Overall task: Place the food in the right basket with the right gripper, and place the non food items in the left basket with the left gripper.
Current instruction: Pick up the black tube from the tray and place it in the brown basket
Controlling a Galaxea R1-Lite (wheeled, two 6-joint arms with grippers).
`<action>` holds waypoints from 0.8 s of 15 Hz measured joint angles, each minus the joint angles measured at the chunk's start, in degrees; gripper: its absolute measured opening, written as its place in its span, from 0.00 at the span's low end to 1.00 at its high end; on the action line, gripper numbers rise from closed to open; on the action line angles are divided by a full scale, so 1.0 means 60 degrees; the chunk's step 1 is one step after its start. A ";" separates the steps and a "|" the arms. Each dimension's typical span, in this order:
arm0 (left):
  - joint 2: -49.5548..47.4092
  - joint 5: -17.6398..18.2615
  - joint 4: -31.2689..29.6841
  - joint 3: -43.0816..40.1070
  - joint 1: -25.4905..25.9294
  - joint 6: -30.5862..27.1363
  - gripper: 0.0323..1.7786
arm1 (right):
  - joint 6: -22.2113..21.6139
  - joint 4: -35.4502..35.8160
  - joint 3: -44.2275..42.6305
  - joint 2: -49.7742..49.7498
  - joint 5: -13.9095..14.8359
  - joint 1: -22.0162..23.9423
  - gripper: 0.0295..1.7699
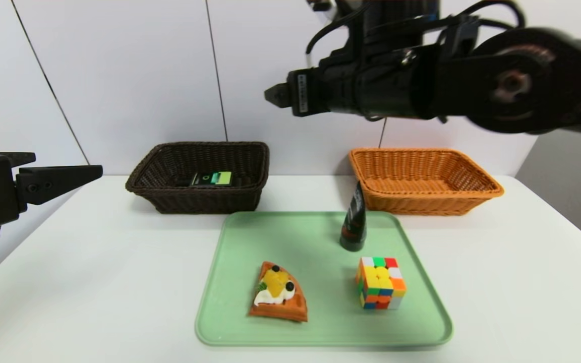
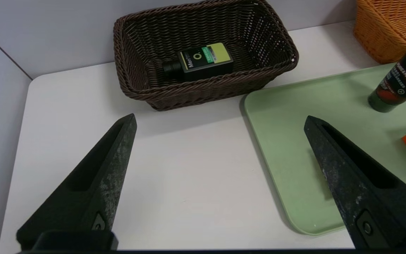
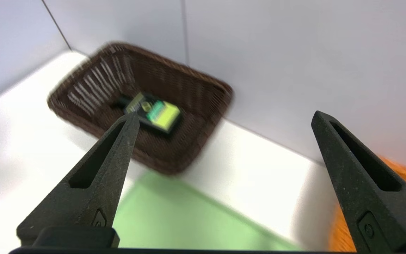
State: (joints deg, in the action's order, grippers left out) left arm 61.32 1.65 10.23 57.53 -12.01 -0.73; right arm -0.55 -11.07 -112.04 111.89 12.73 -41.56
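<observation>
Black right tool (image 3: 225, 112) — wide, upper right of the frame; black left tool (image 2: 220, 115) — wide, left edge; cream-topped orange-brown waffle wedge (image 1: 278, 292), lower centre.

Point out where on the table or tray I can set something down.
Free: the white table left of the green tray, and the tray's far-left part, behind the waffle wedge. Crowded: the tray's right half, with the L'Oreal tube behind the puzzle cube.
</observation>
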 joint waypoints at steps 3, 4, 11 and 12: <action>-0.0008 -0.0012 0.0016 0.0000 -0.0291 0.0110 0.95 | 0.0033 -0.2491 0.0008 -0.1268 0.0041 0.0729 0.96; -0.0016 -0.0012 0.0004 -0.0002 -0.0345 0.0110 0.95 | 0.0028 -0.3194 0.0018 -0.1642 0.0047 0.1089 0.96; -0.0482 -0.0022 0.0559 -0.0313 -0.0400 0.0254 0.95 | -0.0165 -0.6827 0.1347 -0.3566 0.0079 0.3395 0.96; -0.0591 -0.0063 0.0890 -0.0388 -0.0400 0.0268 0.95 | -0.0179 -0.6845 0.1910 -0.3832 0.0189 0.3478 0.96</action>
State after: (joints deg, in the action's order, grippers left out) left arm 57.77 1.27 15.57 55.20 -14.41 0.88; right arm -1.62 -52.14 -100.58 88.89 13.86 -20.69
